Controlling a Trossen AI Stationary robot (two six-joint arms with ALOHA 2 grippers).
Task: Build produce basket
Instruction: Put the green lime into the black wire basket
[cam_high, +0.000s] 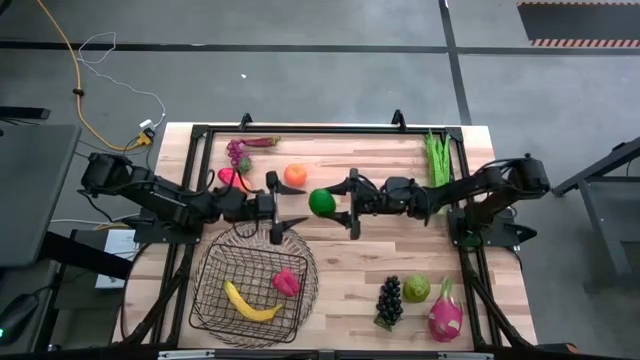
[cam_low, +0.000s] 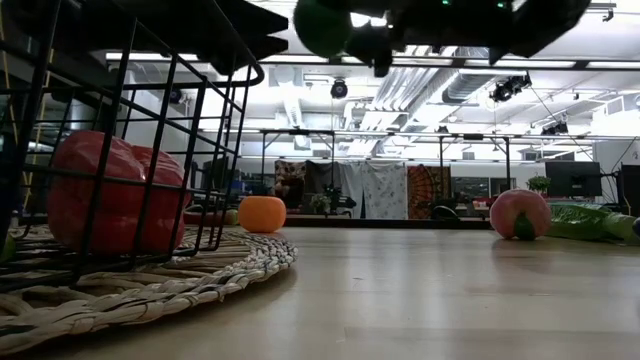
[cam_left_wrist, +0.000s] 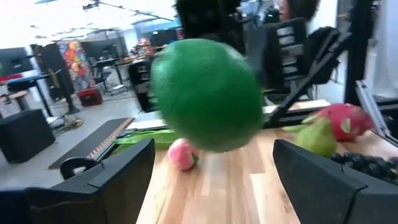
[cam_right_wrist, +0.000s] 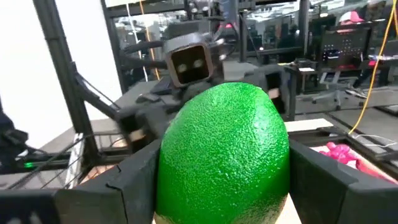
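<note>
Right then, your right gripper (cam_high: 343, 208) was clamped on the green lime (cam_high: 321, 201), holding it in the air above the middle of the table (cam_high: 350, 290); in the right wrist view the lime (cam_right_wrist: 222, 152) sat squarely between both dark fingers (cam_right_wrist: 127, 183). Your left gripper (cam_high: 276, 208) hung just beside it, beyond the far rim of the basket (cam_high: 200, 300), with its jaws spread apart and nothing between them; from its wrist camera the lime (cam_left_wrist: 208, 93) floated ahead of the open fingers (cam_left_wrist: 121, 177), not touching them. Inside the basket you already had the yellow banana (cam_high: 250, 303) and a red fruit (cam_high: 286, 282), and the basket stood on a woven mat (cam_low: 150, 285) at the near left of the table. Still out on the wood were the orange (cam_high: 295, 175), the purple grapes (cam_high: 238, 152) and a pink-red fruit (cam_high: 229, 177) behind the left arm, the green beans (cam_high: 437, 160) at the far right, and the dark grapes (cam_high: 389, 298), green pear (cam_high: 416, 288) and dragon fruit (cam_high: 446, 312) near the right front corner.
</note>
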